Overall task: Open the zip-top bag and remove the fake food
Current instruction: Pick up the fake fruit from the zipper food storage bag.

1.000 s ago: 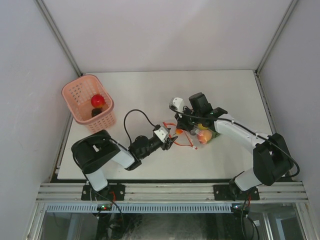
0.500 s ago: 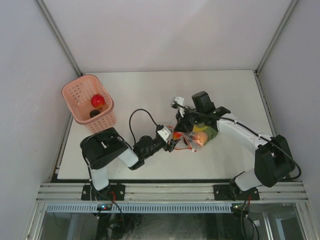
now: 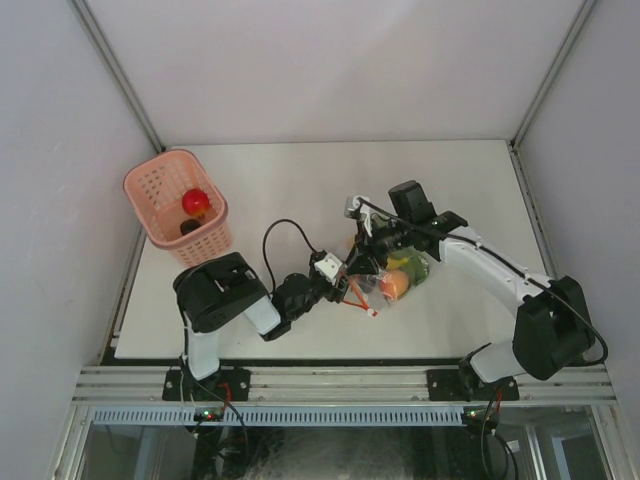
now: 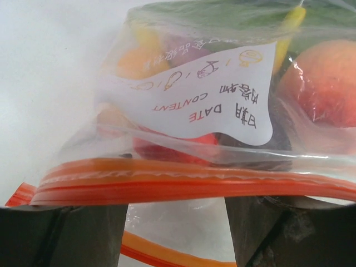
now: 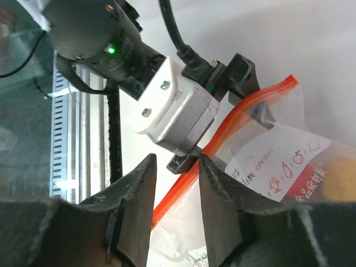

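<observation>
The zip-top bag (image 3: 392, 278) lies mid-table with the fake food (image 3: 396, 285) inside: orange, yellow, red and green pieces. In the left wrist view its white label (image 4: 217, 100) faces me, and a peach-coloured piece (image 4: 328, 83) shows behind the plastic. My left gripper (image 3: 343, 281) is open at the bag's mouth. One red-orange zipper strip (image 4: 194, 186) runs across just past its fingertips (image 4: 61, 233), and the other strip (image 4: 167, 253) lies lower. My right gripper (image 3: 368, 253) hovers over the mouth with its jaws (image 5: 177, 161) narrowly apart. The strip (image 5: 222, 139) and clear plastic show beyond them.
A pink perforated basket (image 3: 152, 186) stands at the far left with a red fruit (image 3: 195, 200) and a dark piece inside. White walls close the table at the back and sides. The left wrist's white camera housing (image 5: 172, 111) is close in front of my right fingers.
My left gripper has moved down at the bag's mouth. My right gripper has moved left and nearer, and the bag has shifted slightly with it.
</observation>
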